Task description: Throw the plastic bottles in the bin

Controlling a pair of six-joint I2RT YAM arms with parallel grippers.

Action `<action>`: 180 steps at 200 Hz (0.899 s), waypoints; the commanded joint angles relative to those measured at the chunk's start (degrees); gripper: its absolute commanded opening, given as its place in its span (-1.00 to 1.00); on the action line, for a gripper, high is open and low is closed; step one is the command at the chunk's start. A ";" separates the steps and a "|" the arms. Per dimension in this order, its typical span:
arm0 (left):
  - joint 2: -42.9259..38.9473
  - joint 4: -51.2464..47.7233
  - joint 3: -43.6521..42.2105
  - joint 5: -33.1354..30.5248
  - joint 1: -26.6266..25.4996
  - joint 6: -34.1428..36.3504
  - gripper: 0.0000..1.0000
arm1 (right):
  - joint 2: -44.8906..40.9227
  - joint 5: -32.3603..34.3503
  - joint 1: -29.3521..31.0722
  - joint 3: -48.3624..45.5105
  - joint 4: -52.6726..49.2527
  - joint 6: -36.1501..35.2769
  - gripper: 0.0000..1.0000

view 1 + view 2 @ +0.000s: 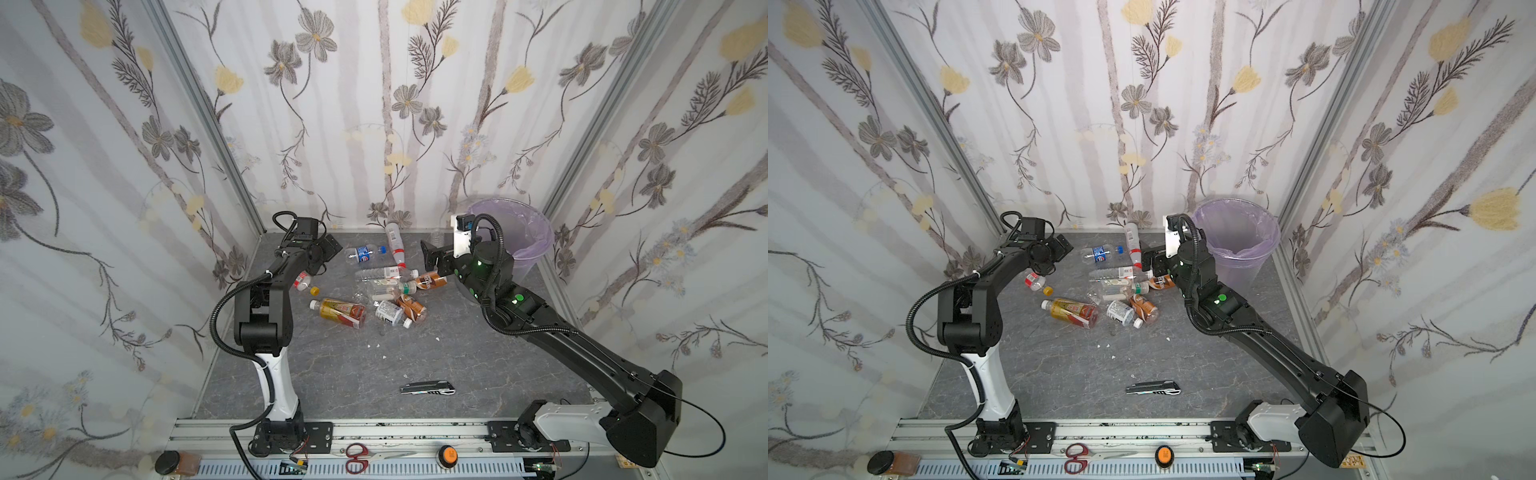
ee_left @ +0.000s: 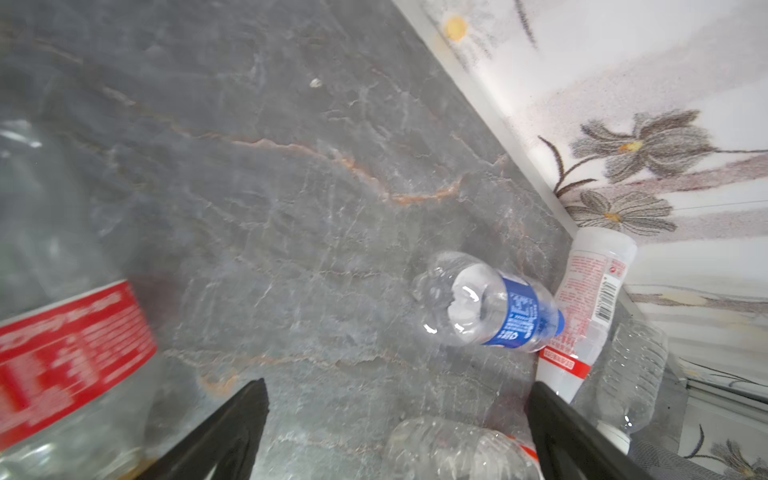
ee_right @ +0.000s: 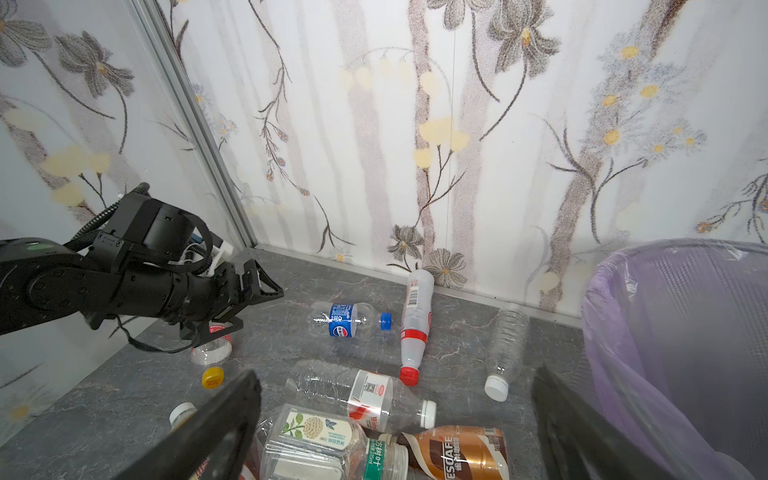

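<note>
While both arms hover empty, every bottle in view lies on the table. At the left, the left gripper (image 1: 331, 248) hangs spread wide just over a red-labelled bottle (image 1: 302, 281), which its arm partly hides. The plastic bottles (image 1: 390, 291) lie heaped mid-table, within either arm's reach. The right gripper (image 1: 430, 253), jaws parted and bare, faces that heap. At the far right the bin (image 1: 536, 232) stands in the corner, probably for a short carry; its bottom is hard to make out.

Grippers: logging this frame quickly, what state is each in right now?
Left gripper: open, holding nothing.
Right gripper: open, holding nothing.
</note>
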 commanded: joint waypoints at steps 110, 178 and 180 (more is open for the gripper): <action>25.52 0.32 38.65 3.17 -8.52 3.33 1.00 | -5.91 -1.23 -9.17 3.65 -3.09 4.57 0.99; 29.24 0.32 38.87 1.24 -9.07 4.48 1.00 | -7.81 -3.98 -16.73 9.77 -5.02 7.93 0.99; 29.28 0.32 38.71 1.20 -9.12 4.61 1.00 | -7.81 -4.02 -16.88 9.82 -5.02 7.95 0.99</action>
